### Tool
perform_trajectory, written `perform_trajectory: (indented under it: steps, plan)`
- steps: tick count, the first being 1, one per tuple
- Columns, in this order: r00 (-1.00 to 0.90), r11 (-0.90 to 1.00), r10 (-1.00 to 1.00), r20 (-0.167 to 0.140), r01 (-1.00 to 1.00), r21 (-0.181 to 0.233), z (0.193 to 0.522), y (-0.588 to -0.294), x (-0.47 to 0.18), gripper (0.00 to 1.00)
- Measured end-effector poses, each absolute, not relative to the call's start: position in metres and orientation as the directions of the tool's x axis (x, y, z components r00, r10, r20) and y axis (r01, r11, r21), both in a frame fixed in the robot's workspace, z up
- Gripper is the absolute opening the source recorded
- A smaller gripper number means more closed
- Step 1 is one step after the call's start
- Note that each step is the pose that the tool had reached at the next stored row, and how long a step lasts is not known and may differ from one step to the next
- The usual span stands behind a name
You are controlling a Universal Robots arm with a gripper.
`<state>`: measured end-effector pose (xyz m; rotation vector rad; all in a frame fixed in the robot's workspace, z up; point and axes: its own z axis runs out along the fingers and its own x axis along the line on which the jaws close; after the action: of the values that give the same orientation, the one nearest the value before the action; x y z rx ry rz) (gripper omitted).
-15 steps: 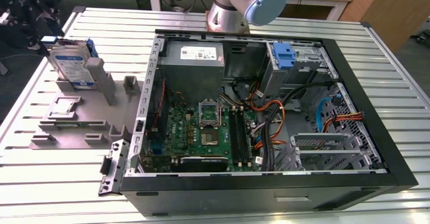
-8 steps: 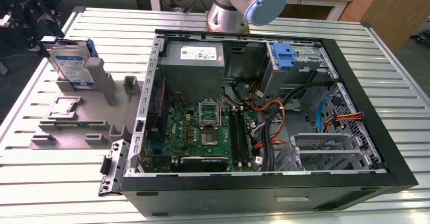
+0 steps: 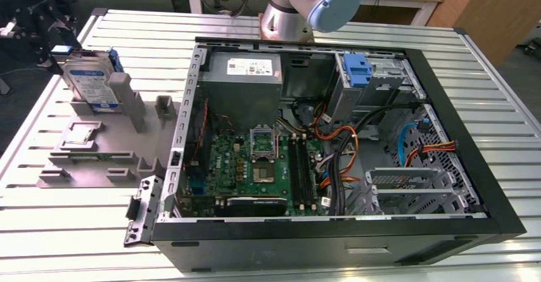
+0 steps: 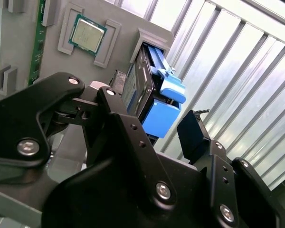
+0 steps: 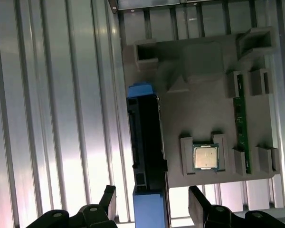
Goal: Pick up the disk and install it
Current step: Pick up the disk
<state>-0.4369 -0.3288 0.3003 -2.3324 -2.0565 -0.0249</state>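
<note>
The disk (image 3: pixel 89 82) stands on edge in a slot of the grey fixture (image 3: pixel 93 152) at the exterior view's left, its white-and-blue label facing outward and a blue rail behind it. In the first wrist view I look down on the disk's dark upper edge (image 5: pixel 145 137), which has blue carrier parts at both ends. My gripper (image 5: pixel 152 202) is open, one finger on each side of one blue end with a gap on both sides. In the second wrist view the disk (image 4: pixel 141 88) and its blue carrier (image 4: pixel 164 114) sit between the fingers of the gripper (image 4: pixel 156 137).
The open computer case (image 3: pixel 473 168) lies at the exterior view's right, with a motherboard (image 3: pixel 253 168), a grey power supply (image 3: pixel 243 73) and a blue bracket (image 3: pixel 359 73) in the drive bay. The fixture also holds a processor chip (image 5: pixel 205 156) and a green memory stick (image 5: pixel 241 128). The table is ribbed metal.
</note>
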Motion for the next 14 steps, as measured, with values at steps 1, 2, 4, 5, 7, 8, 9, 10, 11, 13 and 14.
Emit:
perform_trajectory:
  steps: [1, 2, 4, 5, 7, 8, 9, 10, 11, 13, 14]
  plan:
    - [0.125, -0.125, 0.992, 0.033, 0.992, -0.013, 0.3003, -0.3288, -0.4369, 0.71]
    - [0.125, -0.125, 0.992, 0.033, 0.992, -0.013, 0.3003, -0.3288, -0.4369, 0.71]
    - [0.125, -0.125, 0.992, 0.033, 0.992, -0.013, 0.3003, -0.3288, -0.4369, 0.71]
    - [0.125, -0.125, 0.992, 0.033, 0.992, -0.013, 0.3002, -0.3288, -0.4369, 0.71]
    - [0.125, -0.125, 0.992, 0.033, 0.992, -0.013, 0.3002, -0.3288, -0.4369, 0.71]
    - [0.125, -0.125, 0.992, 0.033, 0.992, -0.013, 0.3002, -0.3288, -0.4369, 0.69]
    - [0.125, -0.125, 0.992, 0.033, 0.992, -0.013, 0.3001, -0.3288, -0.4369, 0.69]
    - [0.124, -0.123, 0.992, 0.033, 0.992, -0.013, 0.3000, -0.3288, -0.4369, 0.69]
    - [0.119, -0.118, 0.992, 0.033, 0.993, -0.013, 0.2998, -0.3288, -0.4369, 0.62]
    - [0.103, -0.103, 0.994, 0.034, 0.995, -0.013, 0.2992, -0.3289, -0.4369, 0.62]
    - [0.098, -0.098, 0.995, 0.034, 0.995, -0.013, 0.2987, -0.3292, -0.4369, 0.62]
